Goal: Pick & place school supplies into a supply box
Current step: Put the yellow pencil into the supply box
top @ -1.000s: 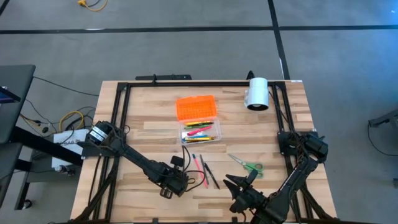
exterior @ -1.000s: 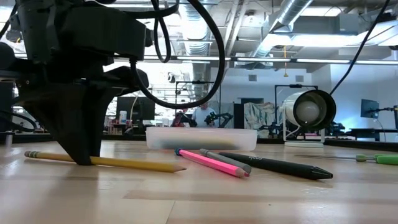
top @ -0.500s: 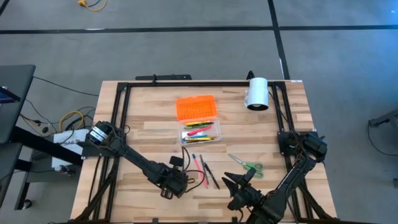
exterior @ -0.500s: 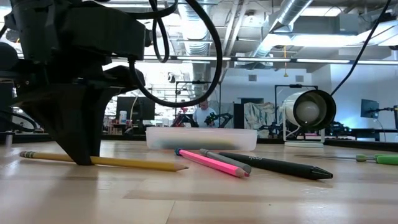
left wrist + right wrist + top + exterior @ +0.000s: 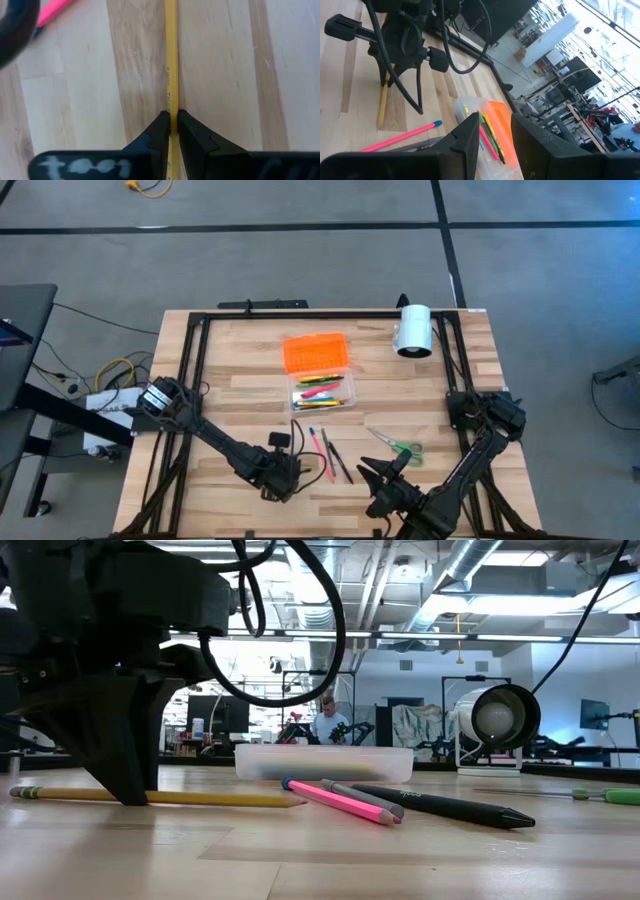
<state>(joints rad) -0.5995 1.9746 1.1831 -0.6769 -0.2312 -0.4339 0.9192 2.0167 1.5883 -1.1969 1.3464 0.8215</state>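
Near the front edge of the table: you have both arms over the wood, the left one low and at work and the right one waiting higher up.

Left gripper point(image 5: 170, 121): your fingers are pressed together on the yellow pencil point(image 5: 171, 65), tips down at the table, left of the front-edge middle; the high view shows it there too point(image 5: 283, 476).

Yellow pencil: it lies flat on the wood under the left gripper, running along the front edge in the low view point(image 5: 160, 797), eraser end to one side of the fingers and sharpened tip to the other.

Right gripper point(image 5: 496, 131): your fingers stand apart with nothing between them; it hangs close to the front edge, right of the middle point(image 5: 380, 483).

Supply box point(image 5: 322, 393): the clear case sits at the middle of the table, lid off, with several coloured pens already lying in it.

Orange lid point(image 5: 317, 352): it lies ridged side up, just behind the case toward the back edge, touching or nearly so; you cannot tell which.

Pink pencil point(image 5: 340, 801): it lies loose on the wood in front of the case, just beside a grey pencil point(image 5: 363, 797) and a black pen point(image 5: 450, 807).

Scissors point(image 5: 396, 444): the green-handled pair lies right of those pens, near the right gripper but apart from it.

White cylinder point(image 5: 413, 330): it lies on its side at the back right corner.

Room behind: a person point(image 5: 326, 723) shows far off in the low view.
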